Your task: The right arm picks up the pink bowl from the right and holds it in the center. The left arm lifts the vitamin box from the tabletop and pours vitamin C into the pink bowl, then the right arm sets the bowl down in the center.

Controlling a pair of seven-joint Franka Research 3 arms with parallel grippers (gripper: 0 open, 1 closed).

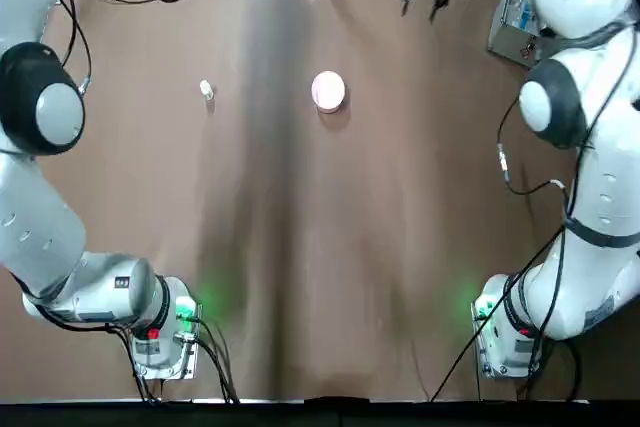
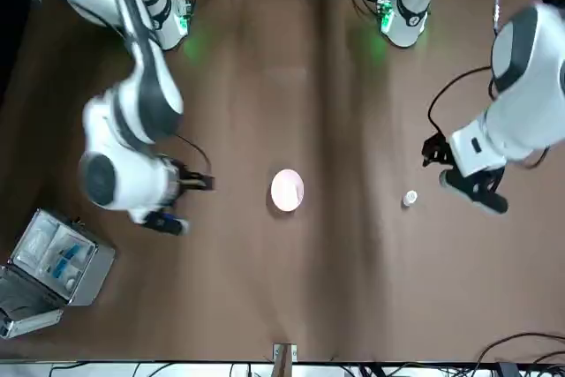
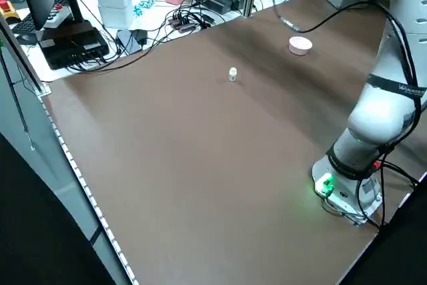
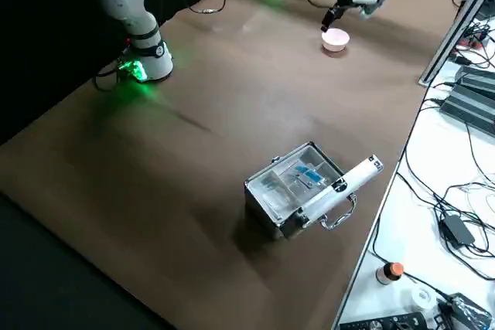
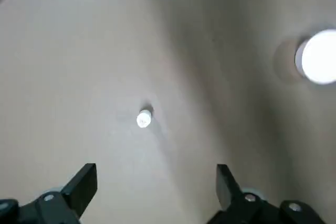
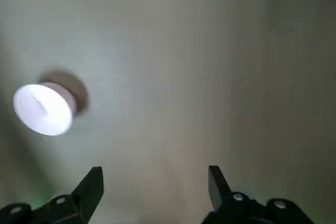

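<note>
The right gripper [image 6: 152, 190] hangs above bare table, fingers spread wide and empty. The pink bowl [image 1: 328, 90] sits on the tabletop [image 1: 300, 247] at centre, toward the far edge — it lies to the robot's left of this gripper, well apart from it. The bowl is round, so no axis matters; the approach is simply sideways and down.

The left gripper [image 5: 155, 192] is also wide open and holds nothing. The vitamin box [image 1: 206, 90] stands upright, as far as its small size lets one judge, just ahead of those fingers and to the left of the bowl — the left arm is plainly the nearer to it.

Nothing stands between either gripper and its object. A grey case [image 4: 305, 191] sits open at the far right, out of the way.
</note>
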